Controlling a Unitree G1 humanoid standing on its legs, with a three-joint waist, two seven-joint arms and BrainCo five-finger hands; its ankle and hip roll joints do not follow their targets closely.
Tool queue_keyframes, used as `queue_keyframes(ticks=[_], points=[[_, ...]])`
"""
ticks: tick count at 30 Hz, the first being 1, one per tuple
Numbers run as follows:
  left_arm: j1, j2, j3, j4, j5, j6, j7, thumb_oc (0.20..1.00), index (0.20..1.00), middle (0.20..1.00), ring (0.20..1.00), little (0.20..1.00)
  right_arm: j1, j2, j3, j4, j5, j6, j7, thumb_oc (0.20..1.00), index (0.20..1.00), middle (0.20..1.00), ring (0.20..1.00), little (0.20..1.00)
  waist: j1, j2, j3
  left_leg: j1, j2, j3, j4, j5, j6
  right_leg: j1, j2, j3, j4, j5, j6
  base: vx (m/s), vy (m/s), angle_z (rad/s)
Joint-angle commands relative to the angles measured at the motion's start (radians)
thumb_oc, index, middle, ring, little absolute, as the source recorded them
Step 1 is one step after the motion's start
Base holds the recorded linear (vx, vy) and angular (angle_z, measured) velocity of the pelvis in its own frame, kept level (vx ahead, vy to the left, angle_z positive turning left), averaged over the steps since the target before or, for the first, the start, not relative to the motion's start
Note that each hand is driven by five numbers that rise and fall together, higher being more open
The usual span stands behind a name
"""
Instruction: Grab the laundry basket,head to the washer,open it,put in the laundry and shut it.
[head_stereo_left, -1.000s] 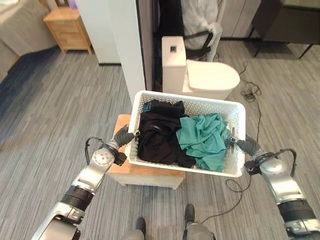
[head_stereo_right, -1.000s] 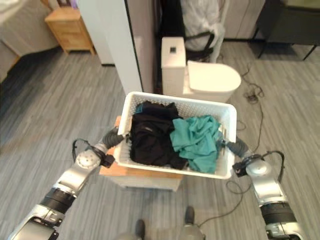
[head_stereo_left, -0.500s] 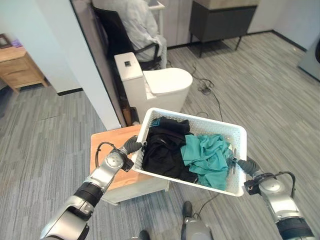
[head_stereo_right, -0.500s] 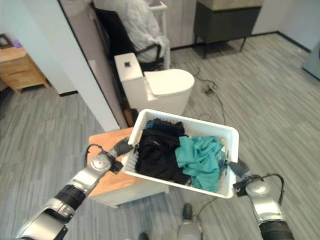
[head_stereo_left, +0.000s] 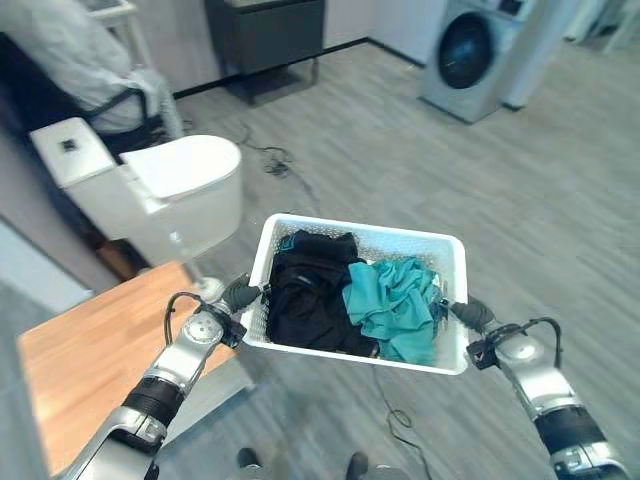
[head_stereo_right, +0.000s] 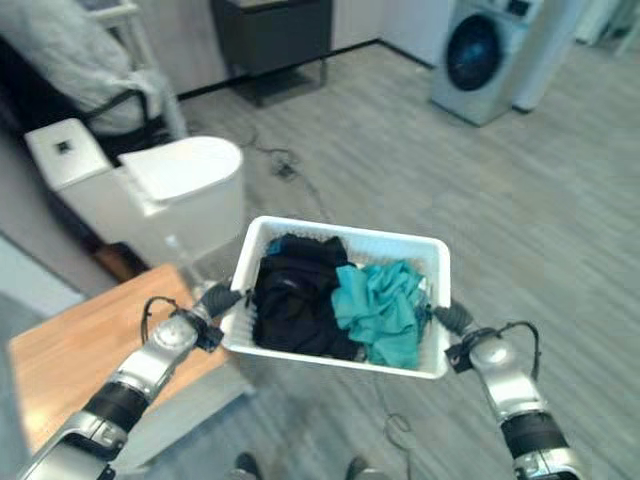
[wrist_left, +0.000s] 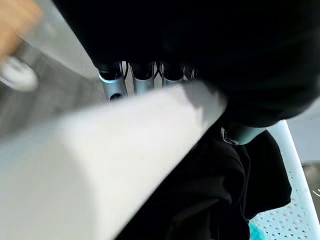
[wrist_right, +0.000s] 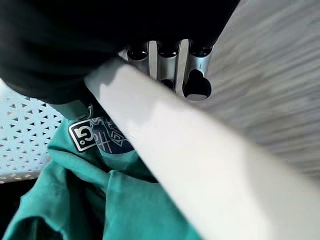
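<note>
Grab step done: laundry basket (head_stereo_left: 452, 300) is off the desk (head_stereo_left: 80, 350), carried between left robot hand (head_stereo_left: 238, 295) and right robot hand (head_stereo_left: 468, 313), fingers curled over opposite rims. Washer (head_stereo_left: 470, 50) stands far right, door shut. Walking, opening, loading, shutting remain.

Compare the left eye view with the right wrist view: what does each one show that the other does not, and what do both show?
Left eye view alone: the washer, the toilet, the wooden table, the left robot hand at the basket's side. Right wrist view alone: a printed patch on the teal garment. Both: the right robot hand, white laundry basket, teal garment, black clothing.
</note>
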Motion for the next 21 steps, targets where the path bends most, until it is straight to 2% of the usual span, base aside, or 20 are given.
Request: queue_keyframes(ticks=[1, 2, 3, 5, 6, 8, 10, 12, 21], points=[[-0.074, 0.025, 0.081, -0.014, -0.036, -0.11, 0.033, 0.2, 0.2, 0.2, 0.2, 0.2, -0.062, -0.111, -0.094, -0.031, 0.064, -0.08, -0.032, 0.2, 0.2, 0.2, 0.2, 0.2, 0.034, 0.017, -0.015, -0.16, -0.031, -0.223, 0.023, 0.0, -0.077, 0.096, -0.074, -0.024, -0.041, -0.078, 0.105, -0.14, -0.136, -0.31], [-0.071, 0.029, 0.084, -0.021, -0.035, -0.115, 0.039, 0.2, 0.2, 0.2, 0.2, 0.2, -0.071, -0.123, -0.085, -0.032, 0.077, -0.088, -0.032, 0.2, 0.2, 0.2, 0.2, 0.2, 0.057, 0.009, -0.003, -0.165, -0.078, -0.369, 0.03, -0.034, -0.069, 0.088, -0.064, 0.003, -0.047, -0.067, 0.097, -0.03, -0.13, -0.22], [-0.057, 0.033, 0.086, -0.032, -0.034, -0.119, 0.037, 0.2, 0.2, 0.2, 0.2, 0.2, -0.078, -0.126, -0.079, -0.03, 0.089, -0.093, -0.027, 0.2, 0.2, 0.2, 0.2, 0.2, 0.071, 0.007, 0.006, -0.165, -0.119, -0.475, 0.039, -0.062, -0.062, 0.086, -0.056, 0.025, -0.049, -0.06, 0.091, -0.04, -0.158, -0.3], [-0.038, 0.036, 0.092, -0.054, -0.033, -0.127, 0.047, 0.2, 0.2, 0.2, 0.2, 0.2, -0.103, -0.122, -0.061, -0.016, 0.108, -0.103, -0.03, 0.2, 0.2, 0.2, 0.2, 0.2, 0.082, 0.006, 0.007, -0.166, -0.193, -0.601, 0.052, -0.103, -0.049, 0.08, -0.035, 0.062, -0.058, -0.048, 0.085, 0.0, -0.077, -0.67], [-0.023, 0.035, 0.104, -0.065, -0.03, -0.127, 0.047, 0.2, 0.2, 0.2, 0.2, 0.2, -0.118, -0.117, -0.05, -0.01, 0.107, -0.105, -0.027, 0.2, 0.2, 0.2, 0.2, 0.2, 0.086, 0.012, 0.001, -0.159, -0.217, -0.629, 0.04, -0.118, -0.035, 0.075, -0.018, 0.081, -0.056, -0.052, 0.081, 0.05, -0.023, -0.79], [0.001, 0.036, 0.122, -0.079, -0.029, -0.127, 0.049, 0.2, 0.2, 0.2, 0.2, 0.2, -0.123, -0.098, -0.049, -0.005, 0.119, -0.102, -0.025, 0.2, 0.2, 0.2, 0.2, 0.2, 0.08, 0.02, -0.012, -0.143, -0.223, -0.625, 0.032, -0.119, -0.017, 0.078, 0.003, 0.112, -0.053, -0.053, 0.075, 0.06, 0.018, -0.67], [0.021, 0.043, 0.136, -0.087, -0.026, -0.13, 0.049, 0.2, 0.2, 0.2, 0.2, 0.2, -0.125, -0.076, -0.043, 0.0, 0.131, -0.111, -0.028, 0.2, 0.2, 0.2, 0.2, 0.2, 0.085, 0.018, -0.019, -0.143, -0.249, -0.657, 0.059, -0.131, -0.014, 0.078, 0.008, 0.142, -0.05, -0.056, 0.07, 0.07, 0.035, -0.66], [0.012, 0.049, 0.13, -0.082, -0.018, -0.124, 0.046, 0.2, 0.2, 0.2, 0.2, 0.2, -0.101, -0.067, -0.056, -0.005, 0.136, -0.103, -0.024, 0.2, 0.2, 0.2, 0.2, 0.2, 0.071, 0.017, -0.016, -0.144, -0.242, -0.628, 0.072, -0.125, -0.016, 0.083, 0.012, 0.147, -0.04, -0.068, 0.062, 0.06, 0.02, -0.31], [0.057, 0.052, 0.152, -0.096, -0.002, -0.12, 0.031, 0.2, 0.2, 0.2, 0.2, 0.2, -0.042, -0.06, -0.063, -0.058, 0.134, -0.096, 0.017, 0.2, 0.2, 0.2, 0.2, 0.2, 0.048, 0.029, -0.044, -0.075, -0.24, -0.598, -0.014, -0.113, 0.001, 0.09, 0.011, 0.179, -0.066, -0.054, 0.068, 0.06, 0.004, -0.09]])
